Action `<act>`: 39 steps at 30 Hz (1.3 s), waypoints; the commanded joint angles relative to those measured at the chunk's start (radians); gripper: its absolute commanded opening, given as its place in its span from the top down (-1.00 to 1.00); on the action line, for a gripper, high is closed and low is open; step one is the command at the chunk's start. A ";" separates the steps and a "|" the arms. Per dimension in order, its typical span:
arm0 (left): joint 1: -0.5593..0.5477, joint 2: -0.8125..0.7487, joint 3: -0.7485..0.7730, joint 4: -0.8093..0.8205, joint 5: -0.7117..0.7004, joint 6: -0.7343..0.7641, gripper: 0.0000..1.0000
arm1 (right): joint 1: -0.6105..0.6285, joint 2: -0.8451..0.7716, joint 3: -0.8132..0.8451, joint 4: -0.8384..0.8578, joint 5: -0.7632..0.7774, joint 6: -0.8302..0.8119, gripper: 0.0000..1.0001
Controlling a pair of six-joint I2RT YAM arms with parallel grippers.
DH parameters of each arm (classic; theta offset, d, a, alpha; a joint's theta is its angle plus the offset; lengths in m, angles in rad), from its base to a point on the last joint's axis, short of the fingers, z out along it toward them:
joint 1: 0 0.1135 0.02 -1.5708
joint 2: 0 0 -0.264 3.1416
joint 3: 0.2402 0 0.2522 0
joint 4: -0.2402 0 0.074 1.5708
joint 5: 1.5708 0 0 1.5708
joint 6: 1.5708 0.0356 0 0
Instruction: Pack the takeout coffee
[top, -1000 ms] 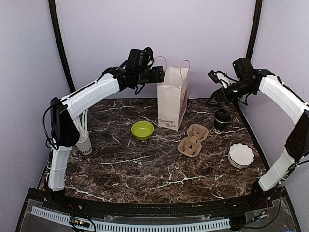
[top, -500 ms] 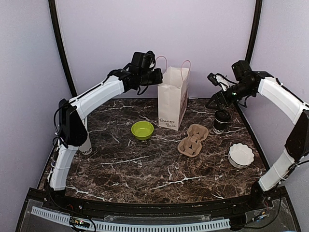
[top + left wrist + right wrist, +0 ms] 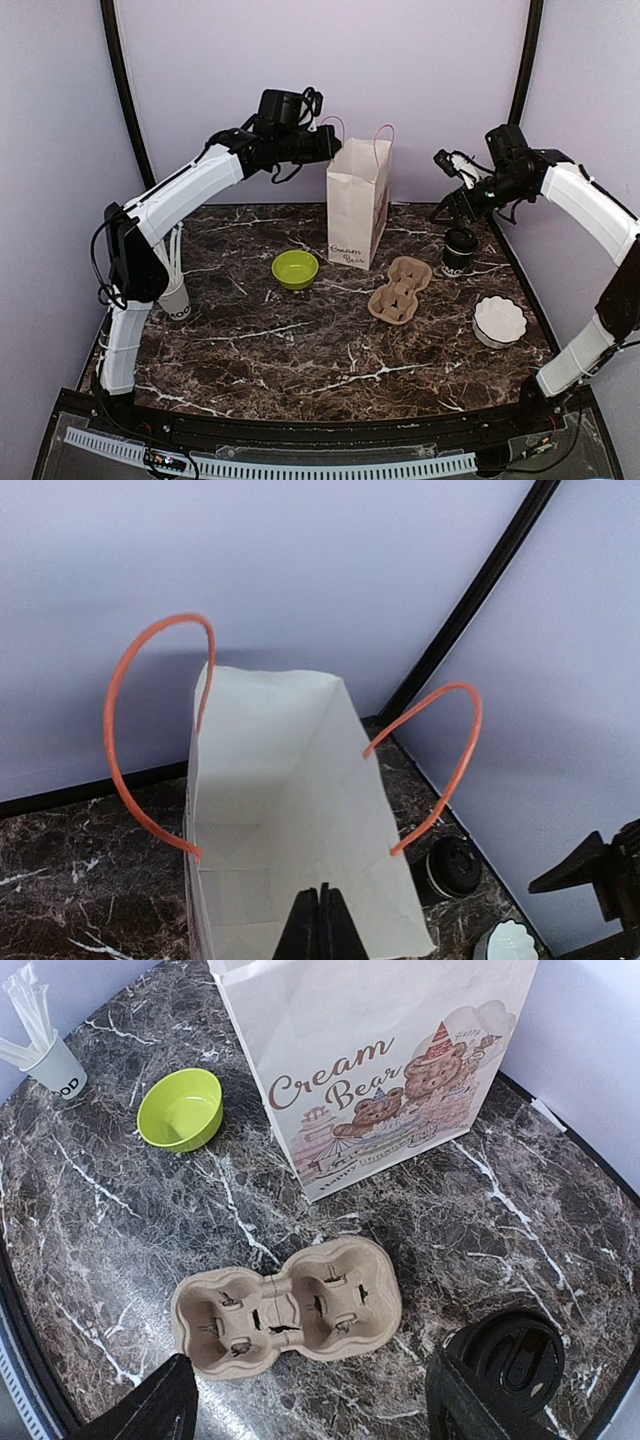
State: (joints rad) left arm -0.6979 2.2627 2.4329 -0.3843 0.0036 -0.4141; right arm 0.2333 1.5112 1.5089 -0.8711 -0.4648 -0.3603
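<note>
The takeout coffee [image 3: 460, 250] is a black lidded cup standing at the back right, to the right of the white paper bag [image 3: 358, 205]. The left wrist view shows the cup [image 3: 452, 868] beside the open bag [image 3: 290, 810]. My left gripper [image 3: 330, 148] is at the bag's top left rim, and its fingers [image 3: 311, 930] are pressed together just above the near edge of the paper. My right gripper [image 3: 445, 187] hangs open above the cup [image 3: 505, 1360], which sits by its right finger [image 3: 480, 1400]; nothing lies between the fingers.
A cardboard cup carrier [image 3: 400, 288] lies in front of the bag, left of the cup. Further left sit a lime-green bowl [image 3: 296, 269] and a white cup of straws [image 3: 175, 295]. A white fluted dish [image 3: 499, 320] stands at the near right.
My left gripper has gone from open to shut at the bag's rim, and its arm has shifted slightly. The right arm has barely moved.
</note>
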 commanded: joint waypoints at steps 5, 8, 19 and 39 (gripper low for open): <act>0.002 -0.223 -0.068 -0.055 -0.084 0.035 0.27 | 0.006 -0.037 -0.021 0.043 0.012 0.000 -0.58; 0.008 -0.186 -0.068 -0.057 -0.146 0.052 -0.25 | 0.006 -0.017 -0.003 0.030 -0.002 0.001 -0.58; 0.036 -0.059 -0.062 0.088 -0.117 0.062 -0.46 | 0.006 -0.019 -0.016 0.035 0.003 0.003 -0.58; 0.094 0.049 0.026 0.274 0.175 -0.012 1.00 | 0.006 -0.002 -0.049 0.052 0.025 0.001 -0.58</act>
State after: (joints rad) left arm -0.5976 2.3848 2.4252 -0.1726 0.0734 -0.4221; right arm 0.2333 1.5040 1.4696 -0.8547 -0.4461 -0.3607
